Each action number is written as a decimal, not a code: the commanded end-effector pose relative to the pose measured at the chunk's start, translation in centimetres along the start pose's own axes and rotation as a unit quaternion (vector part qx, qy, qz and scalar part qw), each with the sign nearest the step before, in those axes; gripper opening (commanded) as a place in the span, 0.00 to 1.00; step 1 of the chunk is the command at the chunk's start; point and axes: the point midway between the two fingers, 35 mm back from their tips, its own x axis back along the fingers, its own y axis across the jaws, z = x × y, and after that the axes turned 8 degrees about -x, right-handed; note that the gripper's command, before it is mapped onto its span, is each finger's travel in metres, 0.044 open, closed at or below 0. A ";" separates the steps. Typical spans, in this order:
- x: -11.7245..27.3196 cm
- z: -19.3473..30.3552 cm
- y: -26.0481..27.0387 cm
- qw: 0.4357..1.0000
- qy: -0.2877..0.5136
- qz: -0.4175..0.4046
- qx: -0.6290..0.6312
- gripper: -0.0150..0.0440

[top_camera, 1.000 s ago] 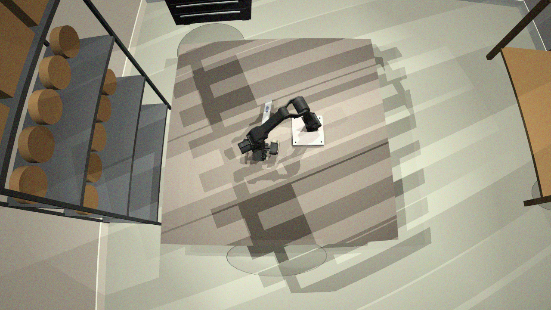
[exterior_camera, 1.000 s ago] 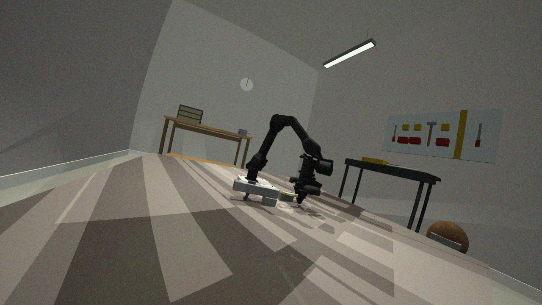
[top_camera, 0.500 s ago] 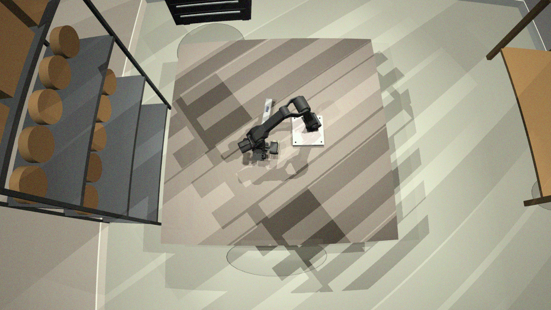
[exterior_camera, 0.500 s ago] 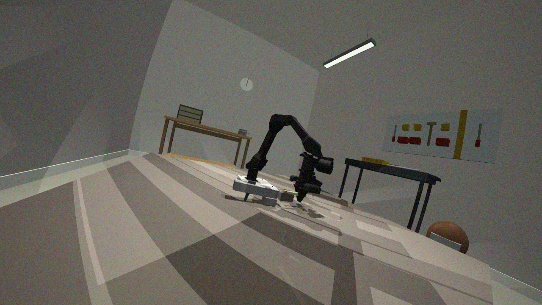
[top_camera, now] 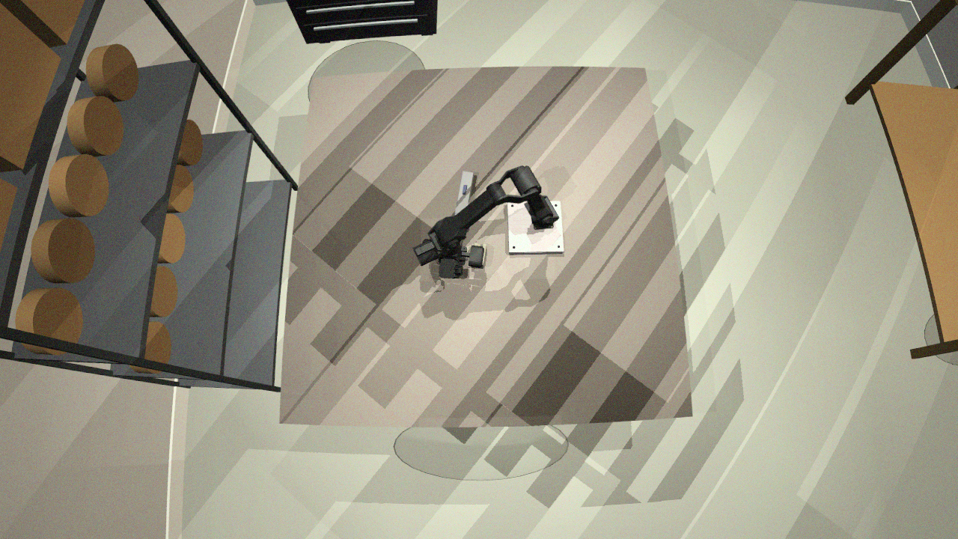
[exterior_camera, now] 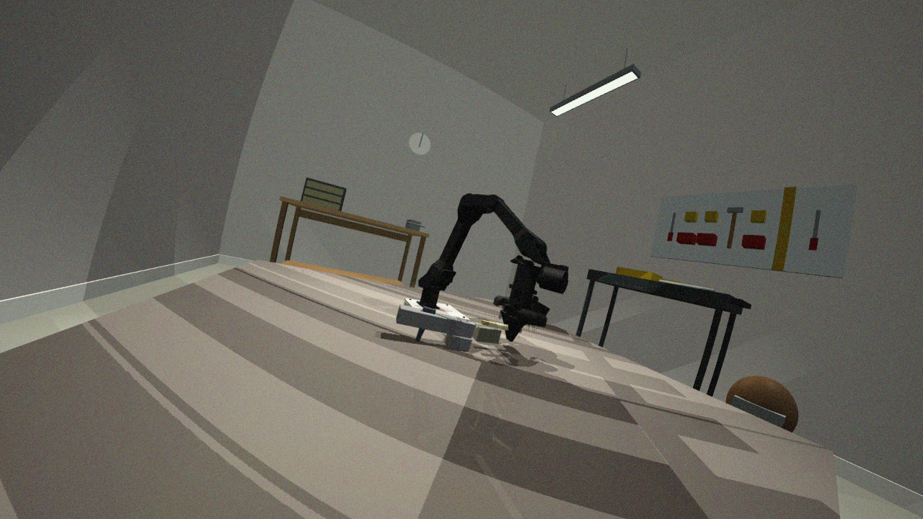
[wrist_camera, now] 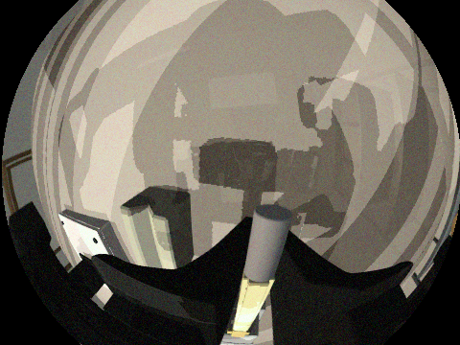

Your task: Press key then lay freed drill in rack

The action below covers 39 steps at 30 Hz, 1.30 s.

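Note:
The drill, a grey cylinder (wrist_camera: pixel 271 241) with a flat yellow shaft (wrist_camera: pixel 251 306) (exterior_camera: pixel 494 324), is in my gripper (wrist_camera: pixel 260 224) (exterior_camera: pixel 511 332), which is shut on it low over the mat. The shaft's orange-yellow end points back toward the grey holder block (exterior_camera: pixel 458 339), at the end of a pale bar (exterior_camera: pixel 419 317) (top_camera: pixel 466 182). A small gap seems to show there in the exterior view. The key, a small blue tab (top_camera: pixel 465 189), sits on the bar. The rack, a pale green stepped block (wrist_camera: pixel 160 235) (exterior_camera: pixel 488 334), stands beside the drill; my arm mostly hides it in the top view.
The arm's white base plate (top_camera: pixel 519 245) (wrist_camera: pixel 83 236) is bolted on the striped mat (top_camera: pixel 428 402), near the rack. A shelf unit (top_camera: pixel 194 268) with wooden rounds stands beyond the mat's left edge. A black drawer cabinet (top_camera: pixel 371 23) is behind; a wooden table (top_camera: pixel 927 201) is at right.

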 end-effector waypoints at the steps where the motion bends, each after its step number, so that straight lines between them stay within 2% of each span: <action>1: 0.3 0.0 0.0 1.000 -0.001 0.001 -0.001 0.25; 39: 2.1 0.1 -0.1 1.000 -0.001 0.001 -0.001 0.25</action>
